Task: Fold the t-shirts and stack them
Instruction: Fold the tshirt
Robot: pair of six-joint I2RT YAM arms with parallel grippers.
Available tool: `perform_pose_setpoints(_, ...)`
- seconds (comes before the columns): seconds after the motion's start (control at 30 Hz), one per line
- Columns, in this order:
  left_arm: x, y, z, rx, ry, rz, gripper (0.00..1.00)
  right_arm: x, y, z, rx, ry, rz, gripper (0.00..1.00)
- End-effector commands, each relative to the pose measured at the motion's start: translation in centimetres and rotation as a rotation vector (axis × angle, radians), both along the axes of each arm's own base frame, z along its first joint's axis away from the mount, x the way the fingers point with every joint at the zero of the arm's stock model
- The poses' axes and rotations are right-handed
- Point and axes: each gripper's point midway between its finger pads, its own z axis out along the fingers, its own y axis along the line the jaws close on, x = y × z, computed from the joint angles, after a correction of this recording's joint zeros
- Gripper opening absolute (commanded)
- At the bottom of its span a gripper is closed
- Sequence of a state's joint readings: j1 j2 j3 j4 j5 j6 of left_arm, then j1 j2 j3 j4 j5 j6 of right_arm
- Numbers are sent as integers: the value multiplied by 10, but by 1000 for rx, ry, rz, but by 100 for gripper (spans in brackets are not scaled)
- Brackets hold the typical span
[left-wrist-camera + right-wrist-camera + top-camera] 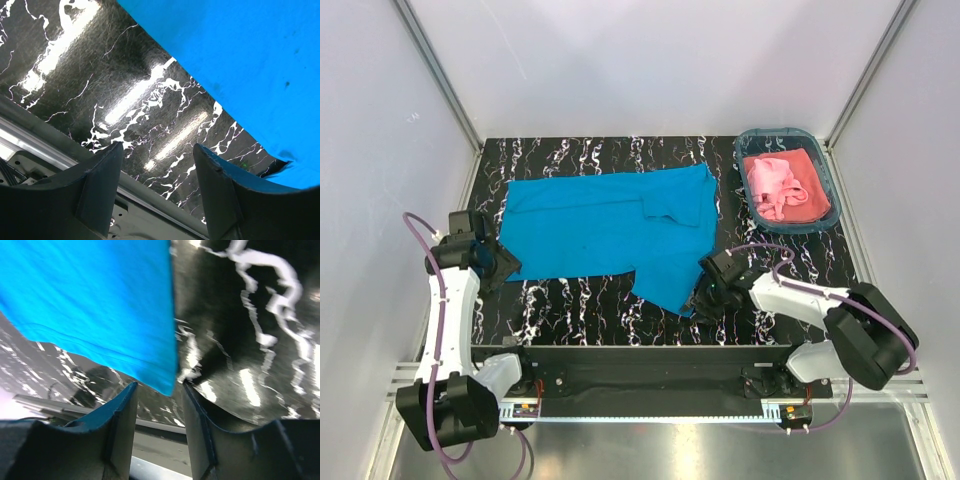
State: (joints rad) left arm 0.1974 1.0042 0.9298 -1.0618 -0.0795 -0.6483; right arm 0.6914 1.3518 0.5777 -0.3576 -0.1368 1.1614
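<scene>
- The table (580, 300) is black with white squiggly lines, like marble. It is shiny, and long bright lights glint off it in the left wrist view.
- Plain pale walls (650, 60) stand around the table on three sides, with thin metal posts (440, 75) in the far corners.
- A silver metal rail (650, 410) runs along the near edge, where the two arms are bolted.
- The blue t-shirt (600, 225) lies spread out in the middle of the table. It is soft and mostly flat, with a few small wrinkles.
- One part of it is folded over near its far right corner. Another part hangs down toward the near edge like a flap.
- In the right wrist view, the blue t-shirt (85, 300) shows a neat sewn line along its edge and ends in a pointy corner.
- The pink t-shirt (782, 182) is scrunched in a lump inside the basket (775, 132). The basket is teal plastic with round corners, and it sits at the far right corner of the table.
- The left arm (452, 295) is white with black joints, and a purple cable (415, 225) loops off it. Its jaws are apart with nothing in them, just beside the near left corner of the blue t-shirt (240, 60).
- The right arm (800, 295) reaches to the flap's near corner. Its jaws are apart too. The cloth's tip sits right at the gap, but the jaws do not pinch it.
</scene>
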Motion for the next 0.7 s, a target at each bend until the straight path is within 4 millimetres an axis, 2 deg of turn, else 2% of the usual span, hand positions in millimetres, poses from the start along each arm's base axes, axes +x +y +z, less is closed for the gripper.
perform_pose_setpoints(0.0,12,6,13,16,-44,17,63,7,-4,-17,-52,-1,-45,48)
perform_pose_setpoints(0.2,16,11,12,23,-30,24,63,7,-14,-20,-107,14,-71,42)
perform_pose_setpoints(0.33,20,15,13,33,-26,17,63,1,-22,-17,-127,18,-87,47)
perform_pose_setpoints(0.4,22,18,13,36,-24,20,63,0,-24,-17,-127,17,-106,46)
perform_pose_setpoints(0.5,25,22,10,41,-8,31,63,-1,-24,-17,-129,30,-110,40)
perform_pose_setpoints(0.57,26,25,7,38,3,41,63,0,-20,-20,-114,29,-103,28)
perform_pose_setpoints(0.67,28,33,2,43,21,74,63,1,-15,-23,-111,35,-66,0)
